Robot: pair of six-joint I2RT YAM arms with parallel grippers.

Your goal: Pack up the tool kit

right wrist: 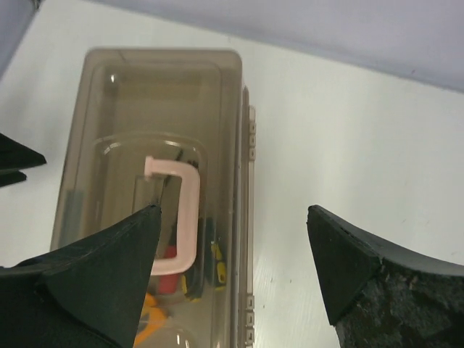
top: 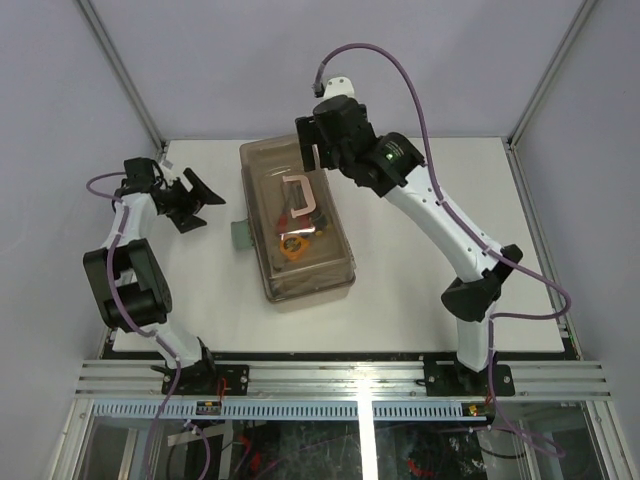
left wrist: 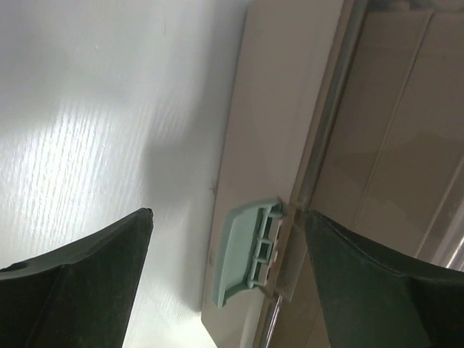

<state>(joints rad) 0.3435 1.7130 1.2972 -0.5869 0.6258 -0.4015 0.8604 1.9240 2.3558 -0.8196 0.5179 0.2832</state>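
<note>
left fingers (left wrist: 72, 290) spread, facing green latch (left wrist: 250, 250); lid (right wrist: 159, 94) covers tools (right wrist: 210, 254)

Bright, even light falls from above in the overhead view. It leaves the white table (top: 400, 300) almost washed out, with faint soft shadows around the toolbox (top: 305, 265) and a hard streak of glare on the near frame (top: 365, 410). In the left wrist view a broad sheen lies on the table at left, and the green latch (left wrist: 246, 254) is sharper than the dark, soft-edged left gripper (left wrist: 226, 214). The right gripper (right wrist: 233, 208) likewise looms black and underexposed, while the translucent lid (right wrist: 145, 94) carries pale reflections.
</note>
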